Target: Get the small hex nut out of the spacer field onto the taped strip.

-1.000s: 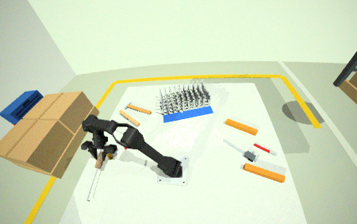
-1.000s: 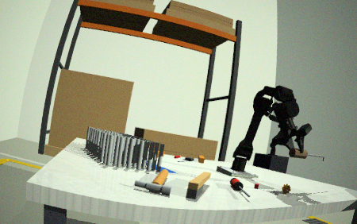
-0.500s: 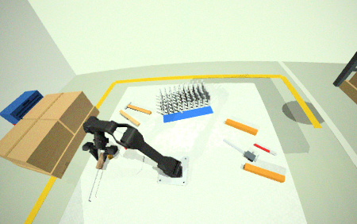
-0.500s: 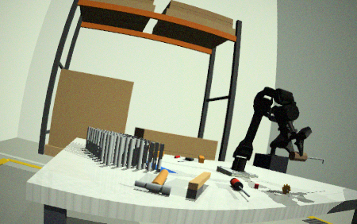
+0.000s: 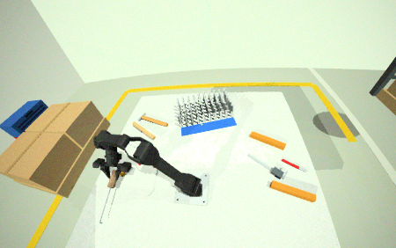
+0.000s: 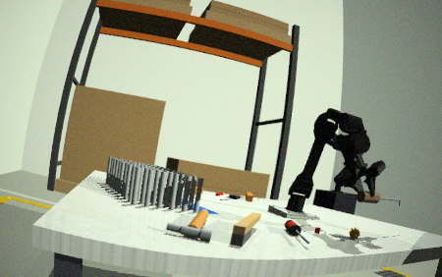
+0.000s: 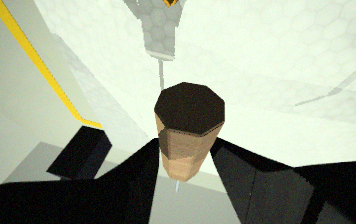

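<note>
Wooden and probably light, the hook tool's handle (image 5: pixel 113 178) (image 6: pixel 369 197) (image 7: pixel 187 150) sits clamped in our end effector (image 5: pixel 113 171) (image 6: pixel 360 193) (image 7: pixel 184 142) above the desk's (image 5: pixel 220 220) (image 6: pixel 147 248) (image 7: pixel 260 60) left edge, a sound place to grip, though its thin shaft (image 5: pixel 105 207) (image 6: pixel 389 199) (image 7: pixel 177 186) may flex against spacers (image 5: pixel 202 110) (image 6: pixel 147 184).

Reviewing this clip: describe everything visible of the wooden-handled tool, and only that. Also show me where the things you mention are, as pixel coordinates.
The hooked tool (image 5: pixel 112 179) (image 6: pixel 369 197) (image 7: pixel 187 150) has a short, faceted, tan-brown handle that looks wooden, with a dark flat end, and a thin metallic-looking rod whose tip bends sharply into a small hook. It is gripped by the handle in the claw (image 5: pixel 113 171) (image 6: pixel 365 194) (image 7: pixel 185 150), held above the table, rod roughly level in the exterior view, away from the spacers. Nothing else visibly touches it.
</note>
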